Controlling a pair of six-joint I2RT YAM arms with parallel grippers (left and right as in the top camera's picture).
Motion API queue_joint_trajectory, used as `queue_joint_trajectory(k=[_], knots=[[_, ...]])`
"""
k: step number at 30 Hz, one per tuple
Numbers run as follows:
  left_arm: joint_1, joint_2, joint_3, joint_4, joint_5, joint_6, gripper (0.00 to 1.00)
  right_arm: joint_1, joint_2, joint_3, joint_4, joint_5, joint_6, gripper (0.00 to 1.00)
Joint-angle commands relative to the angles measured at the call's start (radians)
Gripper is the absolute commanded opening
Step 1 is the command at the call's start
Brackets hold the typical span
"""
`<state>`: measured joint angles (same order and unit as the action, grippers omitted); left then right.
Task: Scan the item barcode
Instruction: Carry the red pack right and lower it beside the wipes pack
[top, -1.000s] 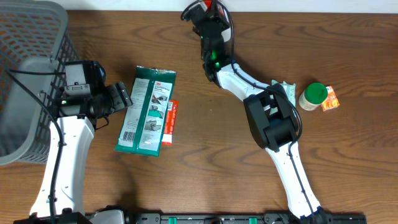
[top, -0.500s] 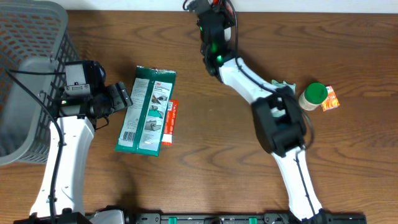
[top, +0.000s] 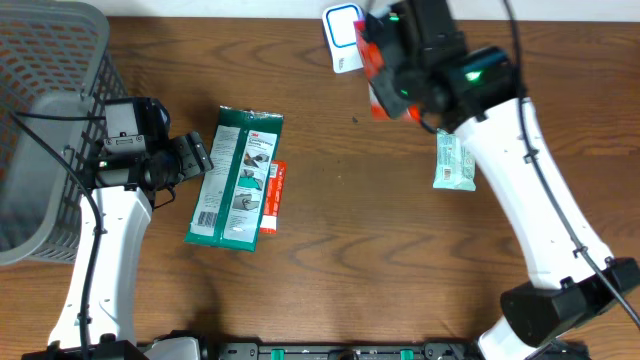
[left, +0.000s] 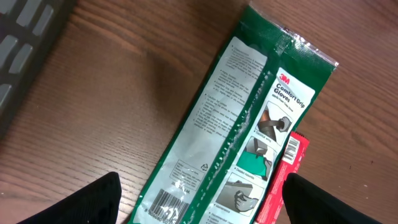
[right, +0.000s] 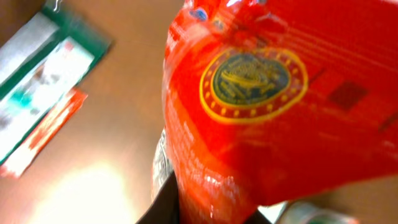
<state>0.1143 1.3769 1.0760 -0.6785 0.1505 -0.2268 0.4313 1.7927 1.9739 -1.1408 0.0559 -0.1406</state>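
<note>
While your right hand (top: 408, 68) pinches the red packet (right: 249, 93) at the upper centre of the overhead frame, your left hand (top: 195, 157) sits spread just beside the green glove pack (top: 235, 180) on the worktop (top: 340, 270).

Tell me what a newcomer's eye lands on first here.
The bright red packet fills the right wrist view and sits lifted at top centre in the overhead view. Next comes the green glove pack, lying flat left of centre, with the open left end effector just beside it.
</note>
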Motion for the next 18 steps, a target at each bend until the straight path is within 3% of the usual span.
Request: queue_joint_trajectory(k=[1,8,18], knots=[[0.002,0.002,0.005,-0.002,-0.010,0.021,0.83,-0.094,0.030,-0.056,-0.109,-0.348,0.076,0.01],[0.002,0.002,0.005,-0.002,-0.010,0.021,0.83,-0.184,0.031,-0.312,-0.026,-0.406,0.076,0.01],[0.002,0.002,0.005,-0.002,-0.010,0.021,0.83,-0.261,0.031,-0.665,0.301,-0.340,0.076,0.01]])
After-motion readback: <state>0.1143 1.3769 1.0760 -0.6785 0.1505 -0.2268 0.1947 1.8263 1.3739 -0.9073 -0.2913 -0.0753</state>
